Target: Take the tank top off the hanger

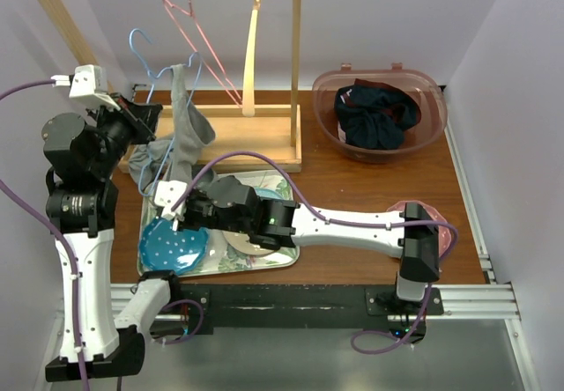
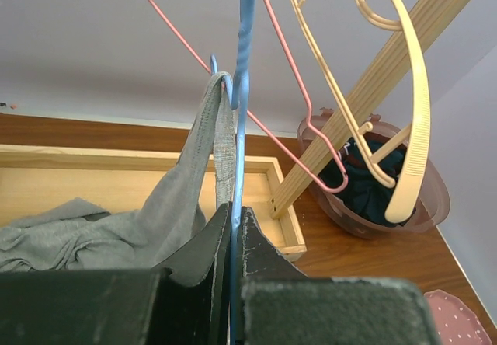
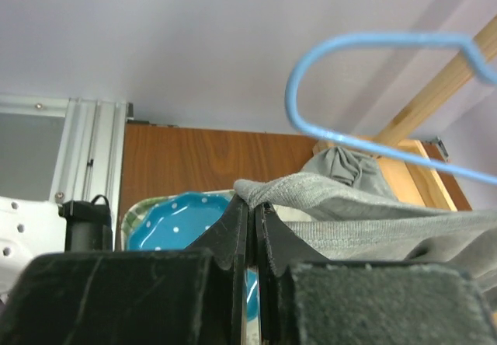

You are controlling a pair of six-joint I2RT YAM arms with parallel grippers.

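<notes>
The blue wire hanger [image 1: 141, 46] is off the rack, and my left gripper [image 1: 150, 114] is shut on its wire [image 2: 239, 127]. The grey tank top [image 1: 187, 125] hangs from it. One strap [image 2: 220, 131] is looped over a notch of the hanger, and the rest of the cloth [image 2: 101, 232] sags onto the rack's base. My right gripper [image 1: 169, 200] sits well above the tray, shut on a hem of the tank top [image 3: 326, 193]. That hem is pulled toward the camera, with the hanger's rounded end above it.
A wooden rack [image 1: 264, 144] carries a pink wire hanger [image 1: 207, 52] and a cream hanger [image 1: 252, 56]. A brown basket [image 1: 328, 109] of dark clothes stands at the back right. A tray [image 1: 220, 268] with a blue dotted plate [image 1: 174, 246] lies under the right arm.
</notes>
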